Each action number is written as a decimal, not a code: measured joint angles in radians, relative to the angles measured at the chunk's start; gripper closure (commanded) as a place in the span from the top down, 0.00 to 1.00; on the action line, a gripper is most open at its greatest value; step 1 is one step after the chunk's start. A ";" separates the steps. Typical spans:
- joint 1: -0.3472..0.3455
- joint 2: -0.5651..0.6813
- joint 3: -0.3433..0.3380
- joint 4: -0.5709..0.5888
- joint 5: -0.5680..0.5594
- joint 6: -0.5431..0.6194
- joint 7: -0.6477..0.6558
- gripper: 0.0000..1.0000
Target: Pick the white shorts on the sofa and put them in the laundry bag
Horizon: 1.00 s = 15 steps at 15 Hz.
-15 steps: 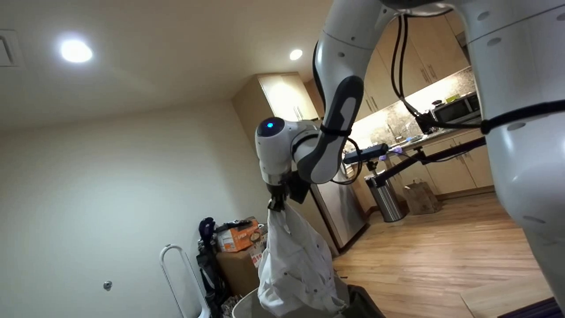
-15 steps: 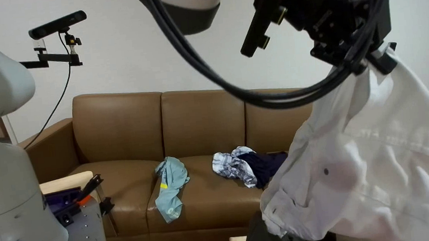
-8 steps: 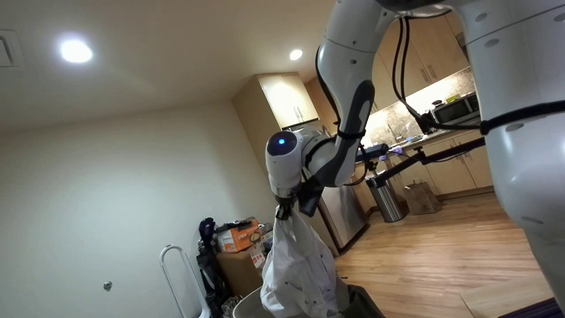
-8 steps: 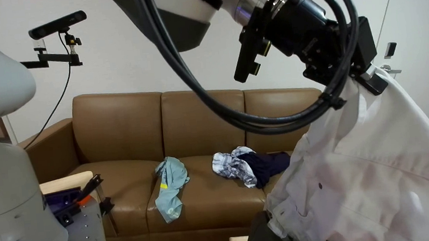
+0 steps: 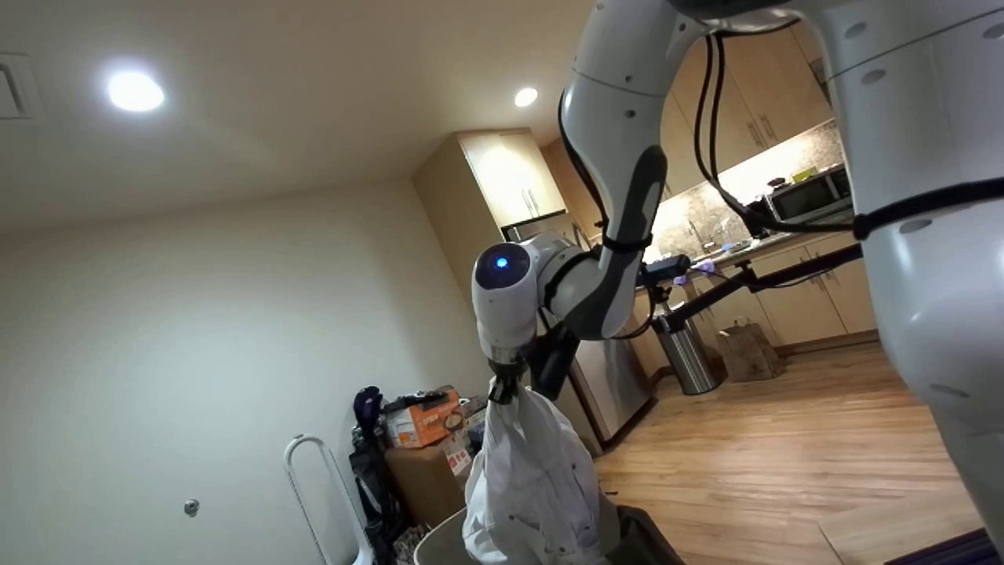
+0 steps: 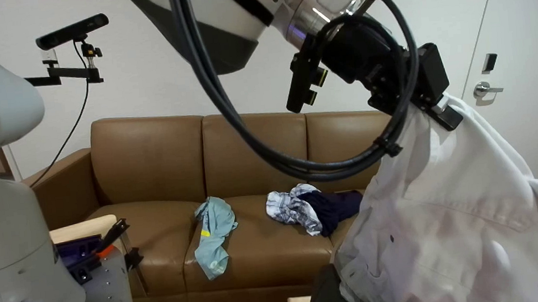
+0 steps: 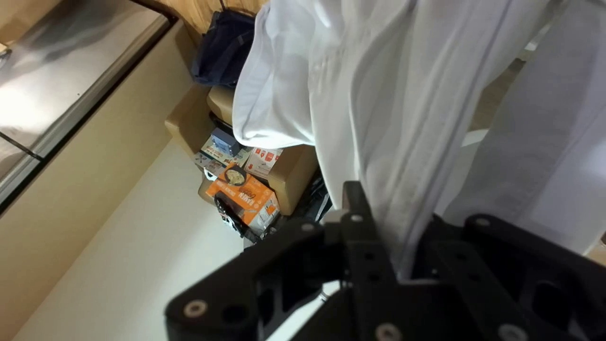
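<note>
Currently, arm [image 5: 620, 118]: arched high, wrist [image 5: 506, 310] pitched down
Gripper [image 5: 504, 391]: clamped on the shorts [image 5: 533, 482]
Shorts: hanging limp beneath it, at the mouth of the bag [image 5: 441, 541]; whether inside, unclear

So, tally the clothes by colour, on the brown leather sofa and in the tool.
Limp white cloth garment, in the tool: 1
Pale teal cloth garment, on the sofa: 1
Blue-and-white patterned cloth garment, there: 1
Navy cloth garment, there: 1
Total: 4, taking the touching patterned and navy ones as separate
</note>
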<state>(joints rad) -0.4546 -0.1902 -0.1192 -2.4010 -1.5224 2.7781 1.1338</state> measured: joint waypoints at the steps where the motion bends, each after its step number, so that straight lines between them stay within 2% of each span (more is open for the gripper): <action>1: 0.016 -0.001 -0.017 -0.012 0.058 0.000 -0.035 0.02; 3: 0.034 0.006 -0.037 -0.061 0.199 0.037 -0.108 0.02; 5: 0.042 0.044 -0.045 -0.107 0.292 0.075 -0.116 0.02; 8: 0.052 0.166 -0.061 -0.131 0.462 0.154 -0.174 0.02; 11: 0.048 0.327 -0.060 -0.128 0.684 0.334 -0.337 0.02; 13: 0.038 0.437 -0.031 -0.127 0.811 0.496 -0.445 0.02; 14: 0.012 0.486 0.009 -0.124 0.833 0.563 -0.472 0.02; 15: -0.050 0.530 0.084 -0.116 0.821 0.614 -0.470 0.02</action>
<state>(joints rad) -0.5046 0.3402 -0.0351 -2.5174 -0.7015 3.3925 0.6633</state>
